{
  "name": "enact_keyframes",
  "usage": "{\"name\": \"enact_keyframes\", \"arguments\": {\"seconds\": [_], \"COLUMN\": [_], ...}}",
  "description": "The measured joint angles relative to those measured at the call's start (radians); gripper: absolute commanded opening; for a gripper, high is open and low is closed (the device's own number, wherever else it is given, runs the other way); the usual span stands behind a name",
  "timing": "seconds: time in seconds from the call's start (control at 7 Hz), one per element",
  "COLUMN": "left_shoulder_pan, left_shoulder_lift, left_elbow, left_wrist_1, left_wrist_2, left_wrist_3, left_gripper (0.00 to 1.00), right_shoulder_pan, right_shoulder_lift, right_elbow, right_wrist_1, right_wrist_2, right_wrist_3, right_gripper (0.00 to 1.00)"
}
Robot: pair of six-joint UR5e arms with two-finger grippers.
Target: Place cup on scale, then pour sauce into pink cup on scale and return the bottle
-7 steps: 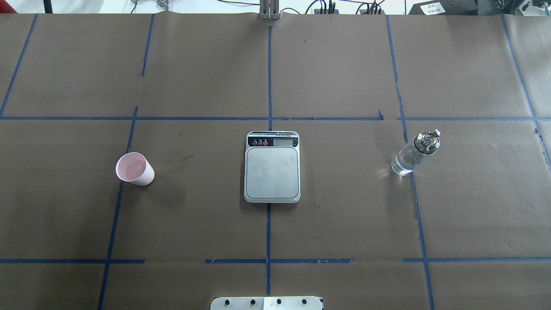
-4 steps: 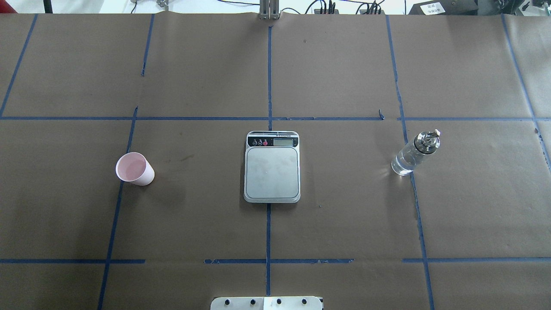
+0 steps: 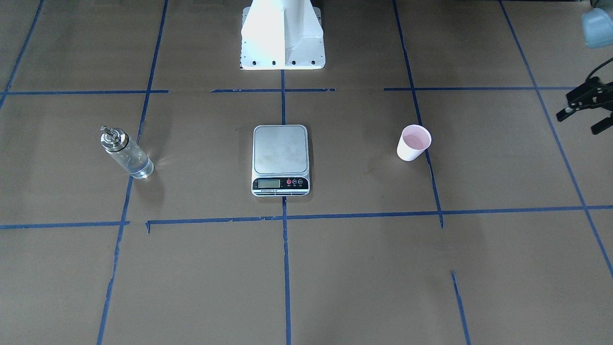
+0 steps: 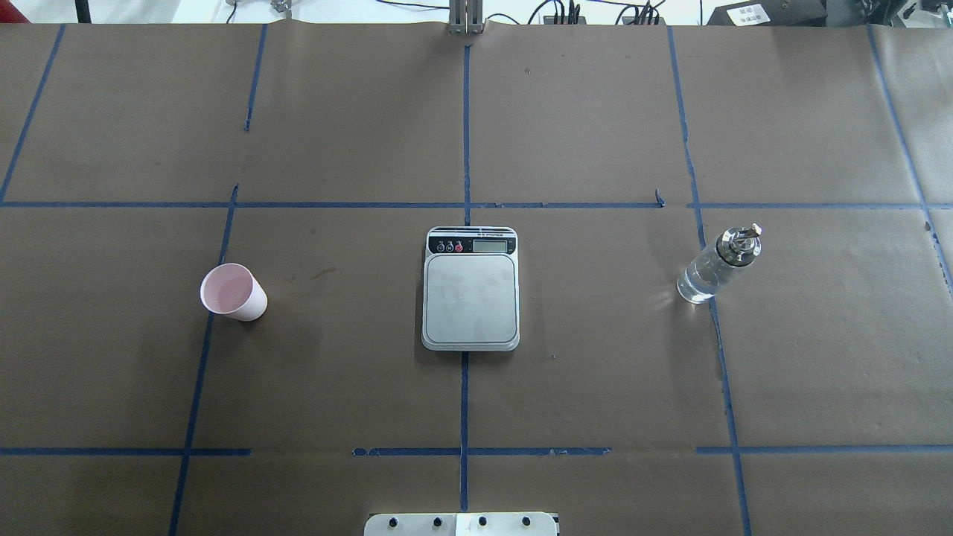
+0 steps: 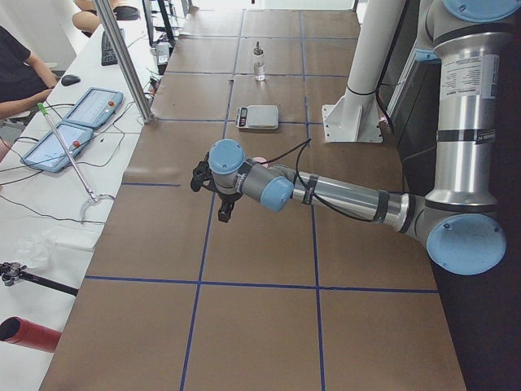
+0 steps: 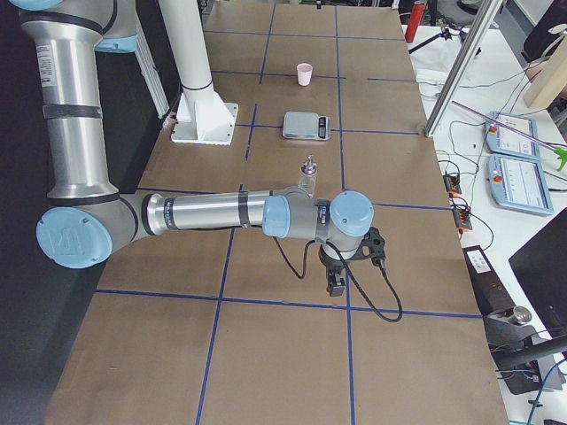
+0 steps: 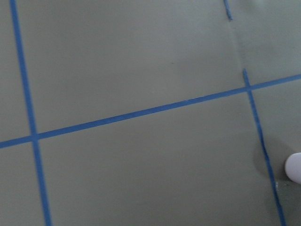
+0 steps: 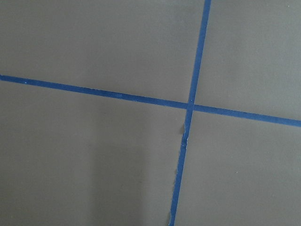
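Overhead exterior shows the scale (image 4: 470, 298) mid-frame, cup (image 4: 233, 292) left, bottle (image 4: 716, 266) right. The left gripper (image 3: 583, 120) gapes empty. The right gripper (image 6: 337, 282) is open and empty too.

**A:** Left gripper (image 3: 579, 120) is clipped by the front view's 3 o'clock edge. Finger spacing is wide.
**B:** Right gripper (image 6: 337, 280)?
**A:** It shows only in the right-end view, tucked under its wrist. The jaws are open.
**B:** Cup (image 7: 294, 168)?
**A:** Left wrist cam gets a white sliver at 4 o'clock, the rest is cut off. In the left-end view the left arm (image 5: 326, 191) covers nearly all of it.
**B:** Scale (image 4: 470, 289) reading?
**A:** The digits are too small in every view.
**B:** Sauce (image 3: 139, 167) level?
**A:** Can't tell, it's clear liquid in a clear bottle (image 3: 125, 152). In the right-end view the bottle's base sits behind the right arm (image 6: 213, 212).
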Motion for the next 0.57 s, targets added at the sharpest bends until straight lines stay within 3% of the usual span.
{"name": "enact_keyframes", "arguments": {"seconds": [0.57], "left_shoulder_pan": [0.363], "left_shoulder_lift": [-0.019], "left_elbow": [-0.046], "left_wrist_1": [-0.237], "left_wrist_2": [0.210], "left_wrist_3": [-0.596], "left_gripper": [1.00], "right_shoulder_pan": [-0.037], "right_shoulder_lift": [-0.021], "right_elbow": [0.051], "right_wrist_1": [0.001], "right_wrist_2": [0.011], "right_wrist_3": [0.013], "right_gripper": [1.00]}}
